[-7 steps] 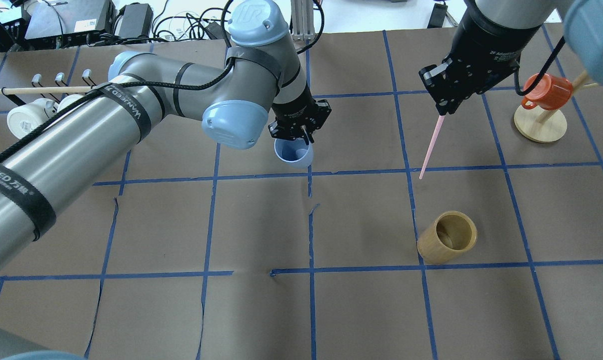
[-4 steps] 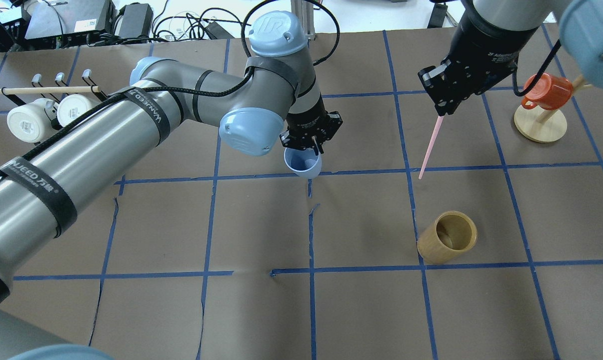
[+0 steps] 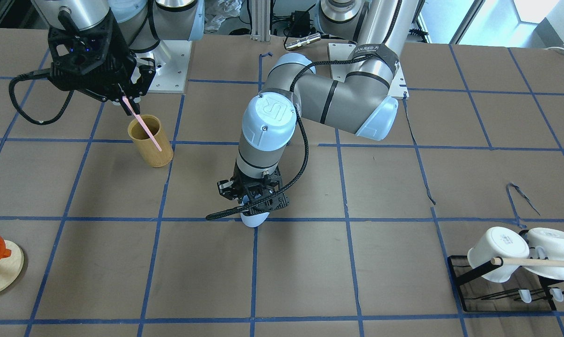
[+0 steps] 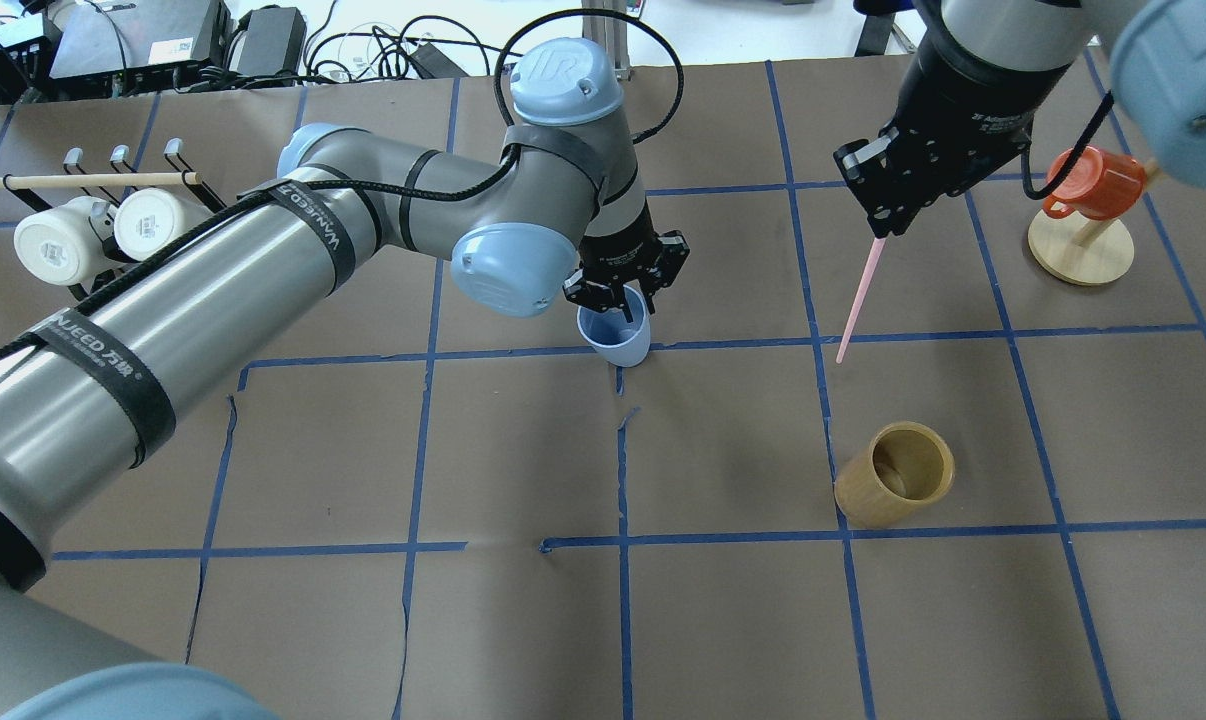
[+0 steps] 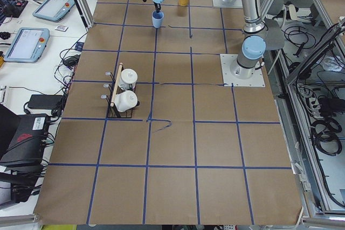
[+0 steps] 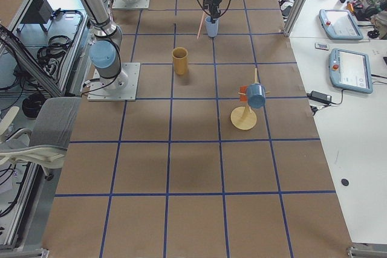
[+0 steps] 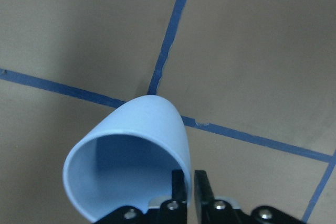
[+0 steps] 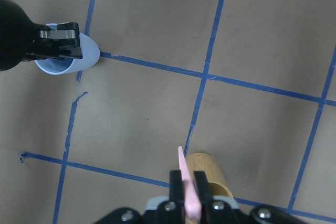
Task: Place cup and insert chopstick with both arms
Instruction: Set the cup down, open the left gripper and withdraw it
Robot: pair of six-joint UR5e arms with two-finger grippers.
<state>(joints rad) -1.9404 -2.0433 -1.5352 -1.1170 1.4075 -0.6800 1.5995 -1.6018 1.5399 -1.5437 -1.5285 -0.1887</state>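
Left gripper (image 4: 620, 293) is opening to let go of the cup (image 4: 618, 337). One finger sits inside the rim and one outside, with the wall loose between them (the left wrist view shows this best). The cup is upright with its mouth up, standing on the table under the gripper right at a blue tape (image 4: 723, 345) crossing near mid-table.

Right gripper (image 4: 881, 228) is pinched shut on the top end of the chopstick (image 4: 856, 302). The stick hangs down at a slant in the air, with its lower tip over a tape line. It is well apart from the cup, off to the robot's right.

The bamboo cup (image 4: 895, 487) stands upright on the table, on the robot's side of the stick tip. It is not touching the stick; the overlap in the front view is line of sight only.

Orange mug (image 4: 1095, 182) hangs on a wooden stand (image 4: 1080, 250) at the far right. Two white mugs (image 4: 83, 235) hang on a rack (image 4: 123, 160) at the far left.
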